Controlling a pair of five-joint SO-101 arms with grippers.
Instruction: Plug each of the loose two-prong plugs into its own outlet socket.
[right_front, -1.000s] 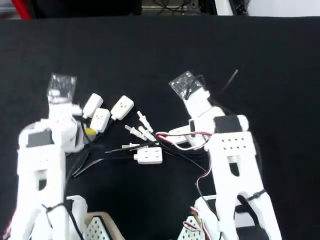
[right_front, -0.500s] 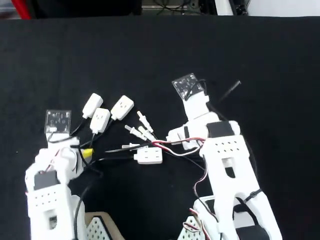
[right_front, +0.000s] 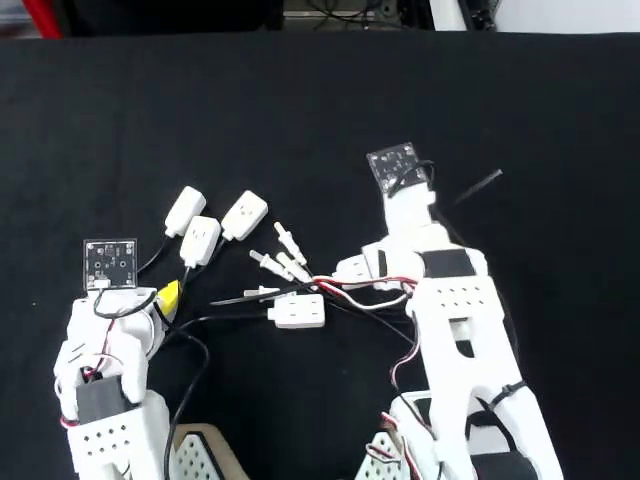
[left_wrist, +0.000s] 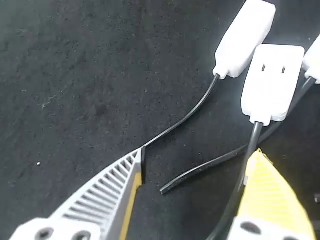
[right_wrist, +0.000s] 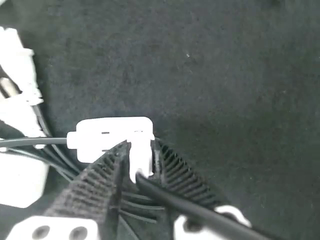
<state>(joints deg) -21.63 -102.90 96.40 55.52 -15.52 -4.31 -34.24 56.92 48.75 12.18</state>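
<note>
The left gripper stands wide open, but the gap between its fingers is not free. Black cables run across it, and one of them goes to the slotted socket, which lies just ahead of the yellow fingertip. The long socket lies beside it, a little farther ahead. On the outer side of the grey finger the black cloth is bare, so there is room to pass.

The right gripper has its fingers tight on a white plug at the end of a socket. Beyond these fingertips the cloth is open. On one side the white plugs and thin cables crowd close to the finger.
</note>
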